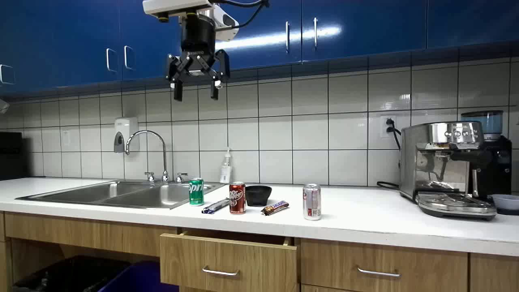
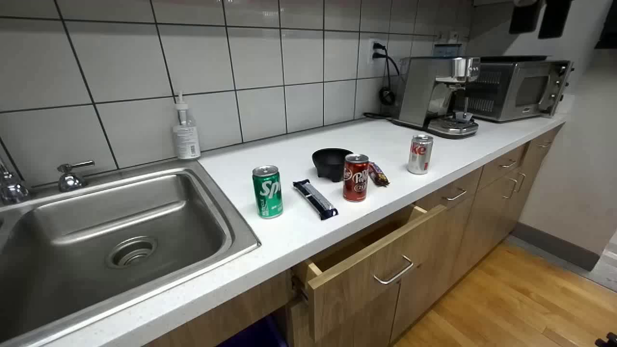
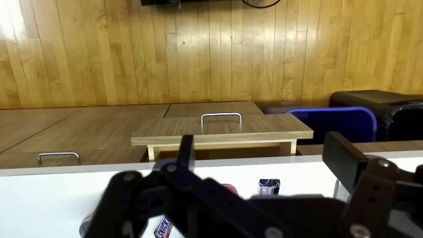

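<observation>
Jaws wide apart and empty, high above the surface [image 2: 289, 236]. The wrapped bar [image 2: 315, 199] lies between the Sprite can [image 2: 268, 193] and the Dr Pepper can [image 2: 355, 179]; a misaligned descent could topple either, because they flank it closely, perhaps into the pulled-out drawer [image 2: 356, 284] below.

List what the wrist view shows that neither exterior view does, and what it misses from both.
Wrist view only: a black cable loop against the wood floor.

Both exterior views, not the wrist: bowl, soap bottle, coffee machine, tiled wall.

Shared by all three: open drawer, white counter, two snack bars, red can (mostly hidden in the wrist view).
</observation>
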Controlling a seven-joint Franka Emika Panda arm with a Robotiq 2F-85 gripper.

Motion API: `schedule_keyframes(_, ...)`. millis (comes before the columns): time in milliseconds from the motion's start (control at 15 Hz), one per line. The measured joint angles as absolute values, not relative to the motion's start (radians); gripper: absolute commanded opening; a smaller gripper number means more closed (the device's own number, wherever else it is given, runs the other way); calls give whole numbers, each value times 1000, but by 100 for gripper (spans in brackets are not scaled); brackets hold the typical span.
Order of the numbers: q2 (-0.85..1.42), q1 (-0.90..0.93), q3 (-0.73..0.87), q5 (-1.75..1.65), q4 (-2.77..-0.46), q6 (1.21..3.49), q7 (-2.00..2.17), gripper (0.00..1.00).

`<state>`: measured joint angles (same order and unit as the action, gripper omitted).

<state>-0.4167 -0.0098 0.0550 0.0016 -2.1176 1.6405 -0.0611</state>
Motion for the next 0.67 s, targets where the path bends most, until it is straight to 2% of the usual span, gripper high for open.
schedule_keyframes(667, -410, -10, 55, 2, -2128, 1644, -61, 100)
